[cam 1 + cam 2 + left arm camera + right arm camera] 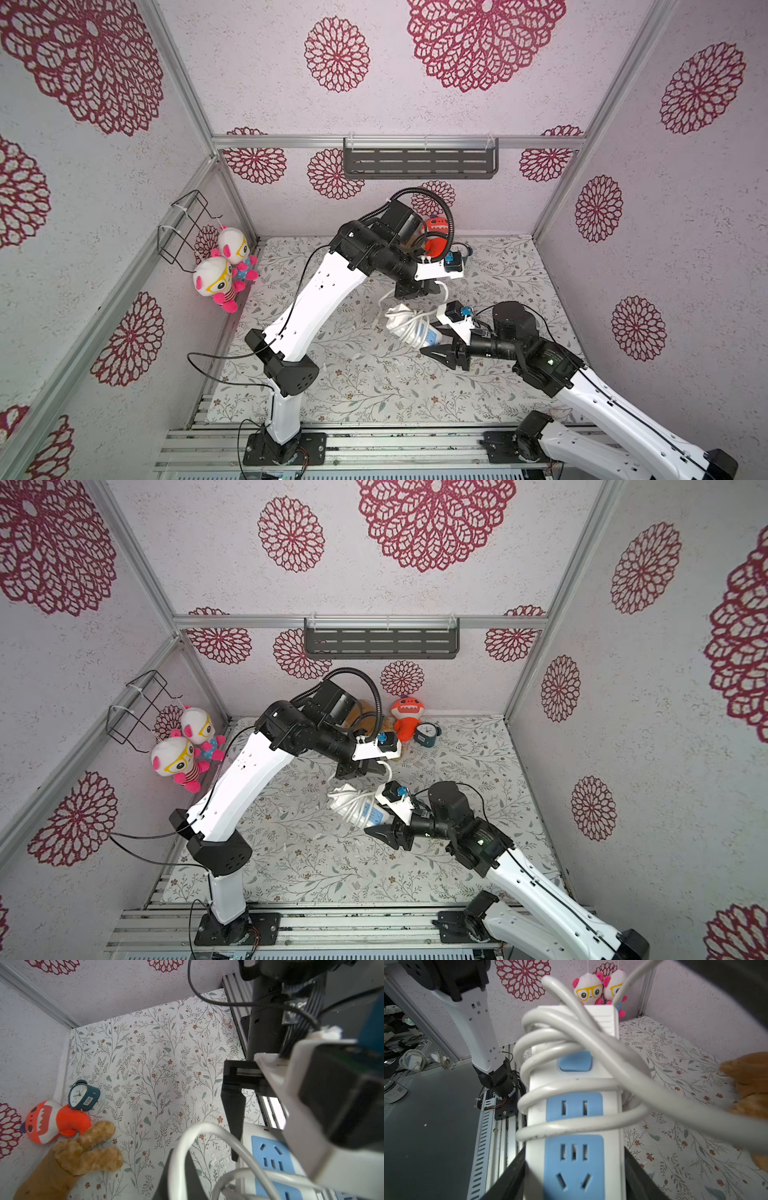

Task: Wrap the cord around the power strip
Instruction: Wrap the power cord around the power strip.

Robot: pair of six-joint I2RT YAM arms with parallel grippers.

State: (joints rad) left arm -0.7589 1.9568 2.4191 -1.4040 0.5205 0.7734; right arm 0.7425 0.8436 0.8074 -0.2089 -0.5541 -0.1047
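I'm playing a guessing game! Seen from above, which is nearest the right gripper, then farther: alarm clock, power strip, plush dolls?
1. The power strip, clamped in the right gripper, mid-table.
2. The alarm clock, by the back wall.
3. The plush dolls, hanging at the left wall.

power strip [575, 1105]: smooth white plastic, slight sheen; light-blue socket faces matt
cord [571, 1127]: smooth white rubbery sheath, faintly scuffed
right gripper [437, 341]: matt black plastic
table cover [374, 386]: matt printed floral sheet, beneath right gripper
wall [249, 62]: rough, grainy, matt
frame rail [291, 141]: bare brushed metal
plush toy [93, 1159]: fuzzy brown cloth, well beyond right gripper
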